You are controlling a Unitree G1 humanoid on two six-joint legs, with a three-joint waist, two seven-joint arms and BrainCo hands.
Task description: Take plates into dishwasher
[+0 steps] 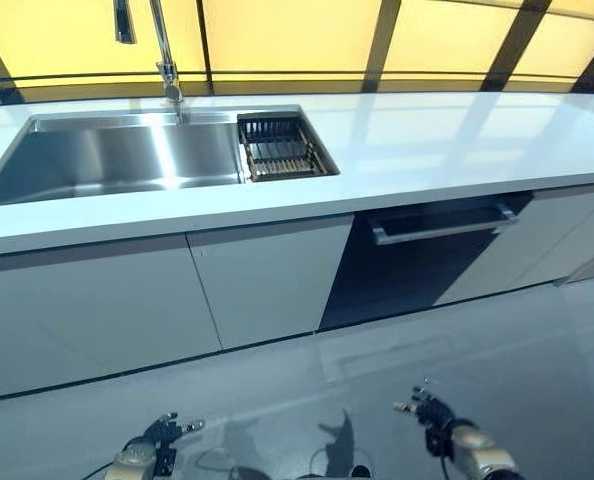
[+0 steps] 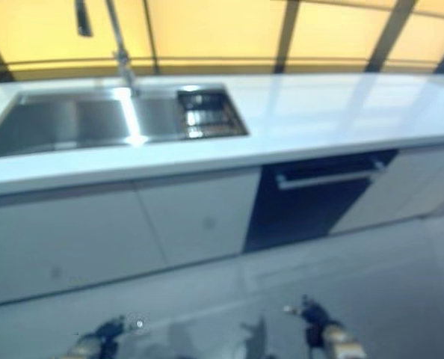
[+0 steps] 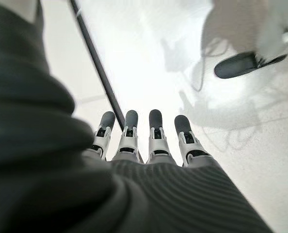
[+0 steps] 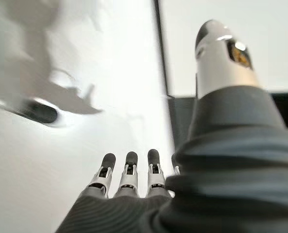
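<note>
Left eye view: dark, seemingly closed dishwasher (image 1: 417, 262)

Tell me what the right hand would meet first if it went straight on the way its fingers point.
Probably the floor: the right hand is open, empty, fingers aimed down at it short of the cabinet base. Depth is unclear.

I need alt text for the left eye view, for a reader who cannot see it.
A white counter holds a steel sink with a dark rack at its right end; the dishwasher below is closed. Both hands, left and right, hang low, open and empty; no plates show.
</note>
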